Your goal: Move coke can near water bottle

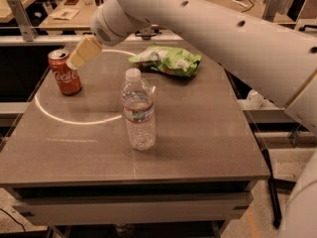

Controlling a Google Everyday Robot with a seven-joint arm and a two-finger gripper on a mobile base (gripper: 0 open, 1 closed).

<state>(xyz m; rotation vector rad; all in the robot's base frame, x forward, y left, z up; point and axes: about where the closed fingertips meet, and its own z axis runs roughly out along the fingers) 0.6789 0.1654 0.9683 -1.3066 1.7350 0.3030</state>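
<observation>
The coke can (65, 72), red with white script and a silver top, stands upright at the far left of the table (198, 128). The water bottle (138, 110), clear and ribbed with a white cap and pale label, stands upright near the table's middle. My gripper (83, 51) hangs from the white arm at the upper left, its cream fingers (85, 50) just right of and slightly above the can's top. It holds nothing that I can see.
A green snack bag (168, 59) lies at the back of the table, behind the bottle. My white arm (223, 33) spans the upper right of the view. Desks with clutter stand beyond the table's far edge.
</observation>
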